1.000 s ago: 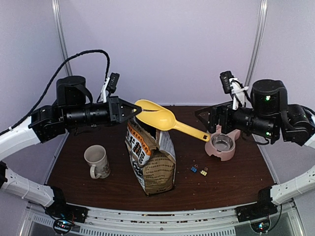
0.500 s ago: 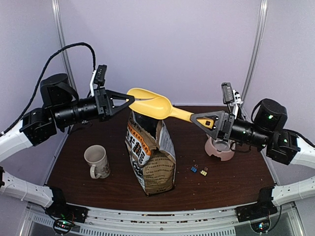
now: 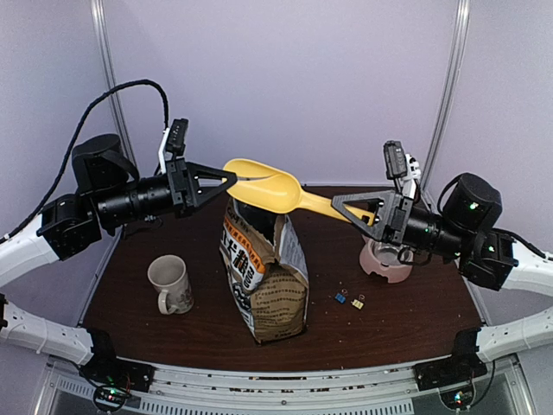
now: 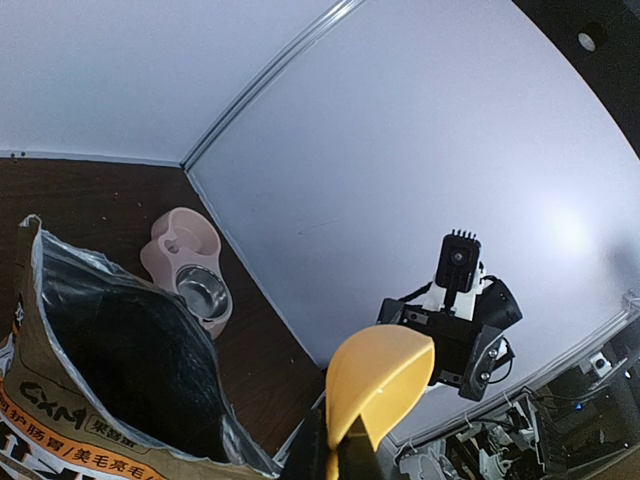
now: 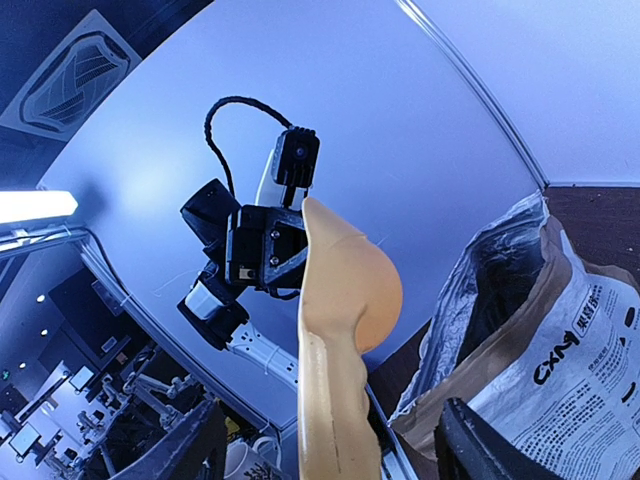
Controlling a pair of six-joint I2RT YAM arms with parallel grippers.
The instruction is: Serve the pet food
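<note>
Left hand (image 3: pixel 232 179) is clamping the bowl rim of the yellow scoop (image 3: pixel 270 187). Right hand (image 3: pixel 341 203) is straddling the scoop's handle, fingers apart, not pinching. Open brown paper bag (image 3: pixel 270 277) is standing on the bench (image 3: pixel 406 311) just below the left hand's tips. Its interior is dark, so the pet food cannot be made out. Pink feeder (image 3: pixel 386 262) is sitting beneath the right hand, its steel insert showing bare. White mug (image 3: pixel 170 283) is standing below the left hand's wrist.

Scoop (image 3: pixel 263 186): yellow plastic, smooth, with a slight sheen. Bag (image 3: pixel 268 281): brown printed paper, matt and creased. Lining (image 5: pixel 478 262): silver foil, glossy and crinkled. Bowl (image 3: pixel 393 271): pink plastic, smooth, matt. Insert (image 4: pixel 200 288): polished metal, reflective. Mug (image 3: pixel 170 284): pale glazed ceramic, glossy. Table (image 3: pixel 406 324): dark brown wood-look surface, smooth, low sheen.
</note>
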